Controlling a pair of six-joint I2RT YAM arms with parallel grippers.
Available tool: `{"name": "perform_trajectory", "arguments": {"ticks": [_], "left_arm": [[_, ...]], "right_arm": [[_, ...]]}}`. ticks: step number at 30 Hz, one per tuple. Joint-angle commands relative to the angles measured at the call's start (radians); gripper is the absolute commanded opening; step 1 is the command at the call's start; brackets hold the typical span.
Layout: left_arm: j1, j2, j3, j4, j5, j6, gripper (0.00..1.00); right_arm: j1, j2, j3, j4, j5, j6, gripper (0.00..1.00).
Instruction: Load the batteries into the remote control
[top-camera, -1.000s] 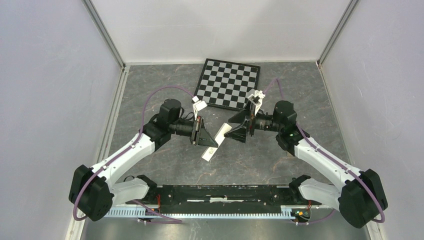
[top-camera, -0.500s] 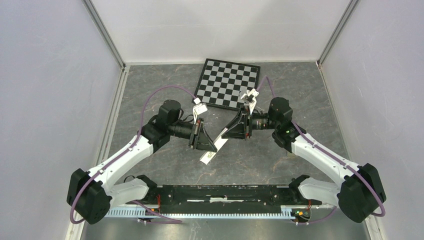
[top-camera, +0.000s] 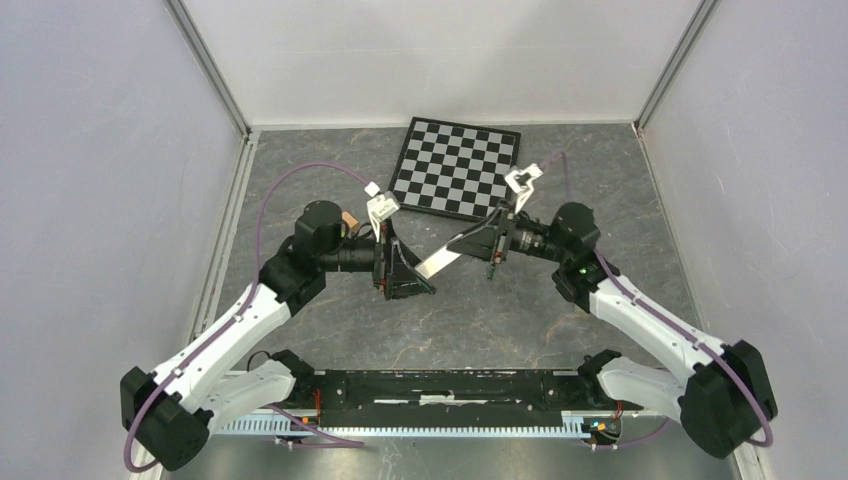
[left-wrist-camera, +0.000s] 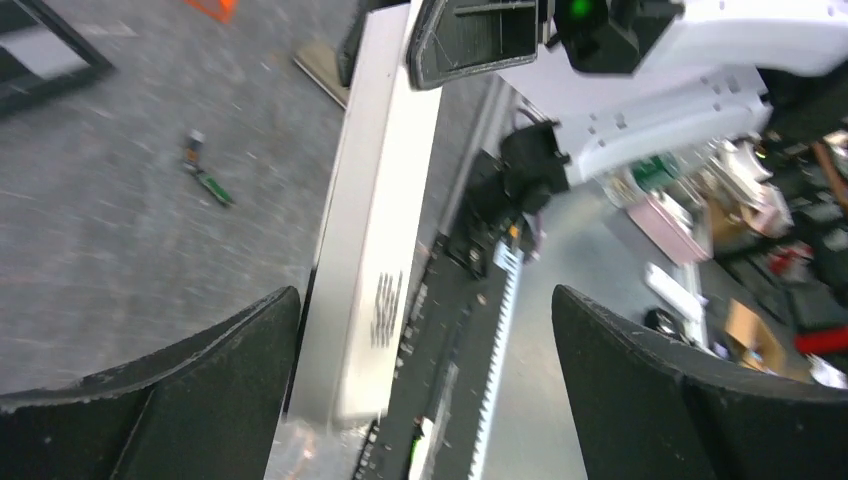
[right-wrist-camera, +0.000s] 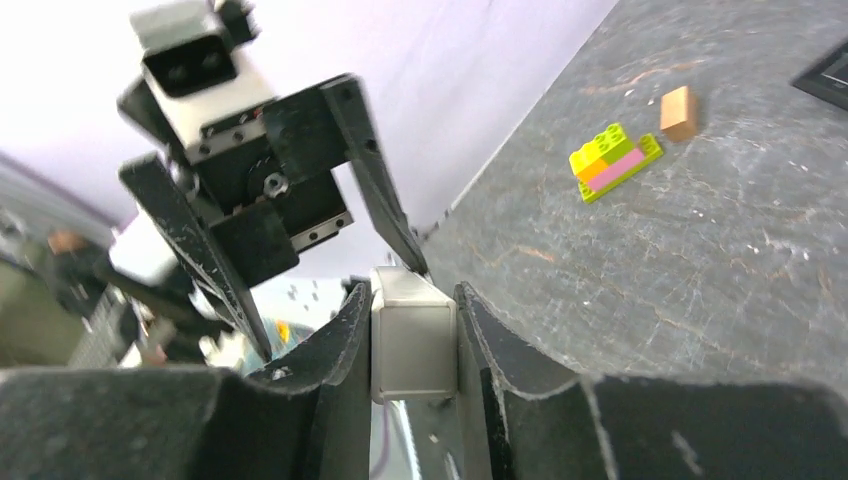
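The remote control (top-camera: 437, 261) is a long white oblong held in the air between the arms, its buttons out of sight. A patch of dark print shows on its pale face (left-wrist-camera: 385, 200). My right gripper (top-camera: 470, 245) is shut on its upper end, whose square end face (right-wrist-camera: 413, 350) is squeezed between the fingers (right-wrist-camera: 413, 295). My left gripper (top-camera: 412, 272) is open, its jaws wide apart (left-wrist-camera: 425, 300) on either side of the remote's lower end, without gripping it. A slim dark greenish battery (left-wrist-camera: 205, 180) lies on the grey tabletop below.
A checkerboard (top-camera: 458, 167) lies at the back of the table. A green and pink brick stack (right-wrist-camera: 612, 160) and a tan block (right-wrist-camera: 678, 112) sit on the left side. An orange piece (left-wrist-camera: 213, 8) and a cream piece (left-wrist-camera: 318, 68) lie near the right gripper. Walls close three sides.
The right gripper shut on the remote's upper end, then the left gripper opened and let go. The remote has moved up and to the right, and the left arm has drawn back leftward.
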Motion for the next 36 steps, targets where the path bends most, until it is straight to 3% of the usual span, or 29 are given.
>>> {"name": "perform_trajectory", "arguments": {"ticks": [1,7,12,23,30,36], "left_arm": [[-0.005,-0.090,-0.001,0.139,-0.195,0.074,1.00],[-0.005,-0.182,-0.252,0.680,-0.218,0.202,0.98],[-0.005,-0.137,-0.231,0.649,-0.283,0.292,0.94],[-0.005,-0.031,-0.226,0.763,-0.133,0.277,0.92],[-0.009,-0.012,-0.221,0.759,-0.039,0.390,0.93],[-0.020,0.029,-0.195,0.739,-0.055,0.395,0.75]], "right_arm": [[-0.117,-0.086,-0.117,0.199,0.195,0.376,0.00],[-0.159,-0.074,-0.184,0.246,0.181,0.659,0.00],[-0.160,-0.048,-0.228,0.384,0.176,0.801,0.00],[-0.159,-0.037,-0.208,0.349,0.095,0.818,0.00],[-0.158,-0.040,-0.203,0.304,0.071,0.796,0.00],[-0.158,-0.036,-0.205,0.305,0.066,0.791,0.00]]}}
